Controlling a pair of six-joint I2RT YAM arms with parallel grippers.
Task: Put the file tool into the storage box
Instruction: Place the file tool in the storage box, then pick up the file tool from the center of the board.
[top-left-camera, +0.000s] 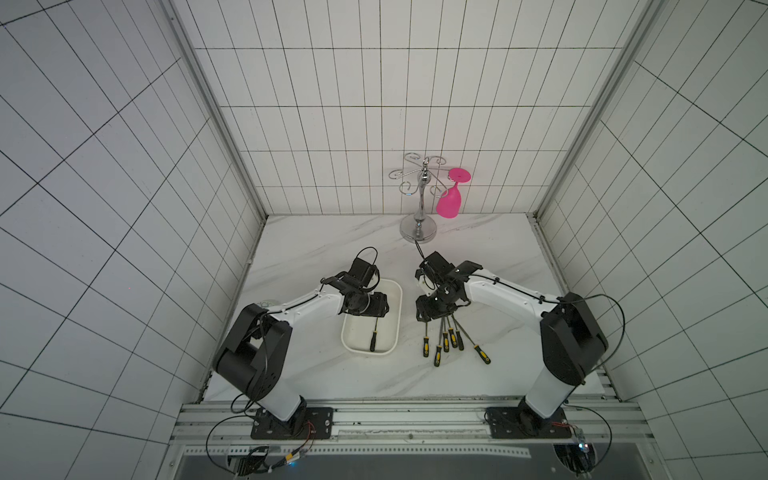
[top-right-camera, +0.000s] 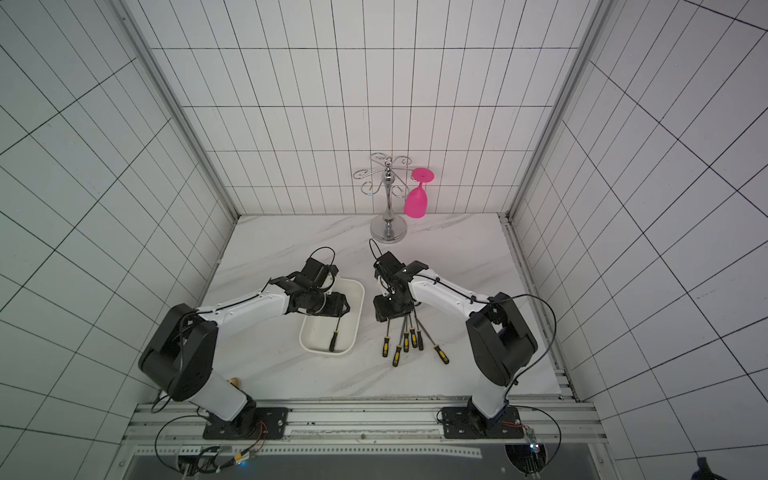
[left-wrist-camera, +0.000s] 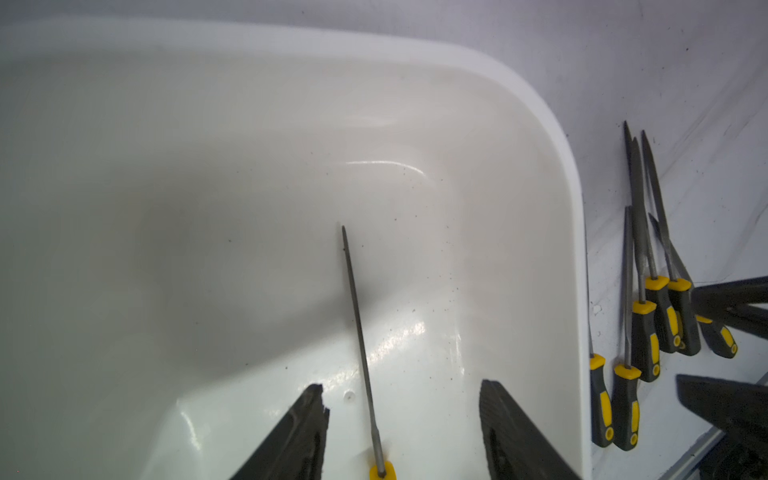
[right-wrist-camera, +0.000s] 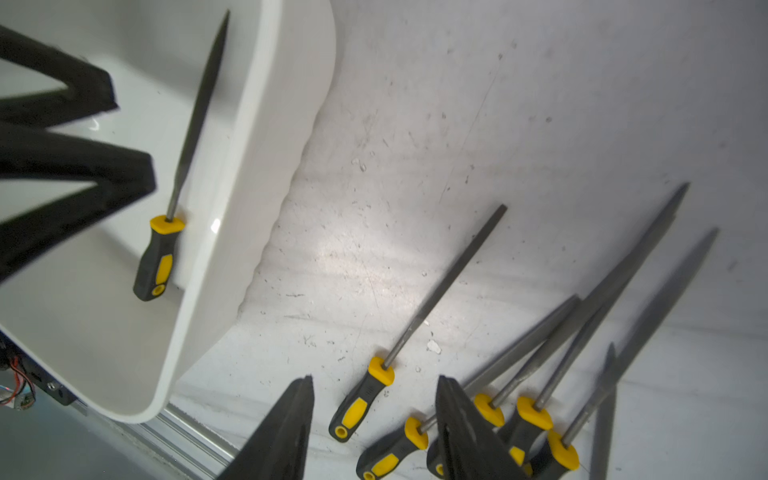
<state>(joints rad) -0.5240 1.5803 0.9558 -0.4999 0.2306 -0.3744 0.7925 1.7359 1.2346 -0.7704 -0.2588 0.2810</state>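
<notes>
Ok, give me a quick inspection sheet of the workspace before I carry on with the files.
Surface: white marbled tabletop, scuffed and speckled in the wrist views.
Job's things: storage box holds one file; six files lie fanned on the table beside it.
Clutter: chrome glass rack at the back, pink wine glass hanging upside down.
Grippers: left gripper open over the box, that file lying free between its jaws; right gripper open over the loose files' handles.
Cables: black cables loop along both arms.
Surroundings: white tiled walls on three sides; aluminium rail under the arm bases.

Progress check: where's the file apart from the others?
In both top views, the file lies inside the storage box, beneath the left gripper, left of the others.
</notes>
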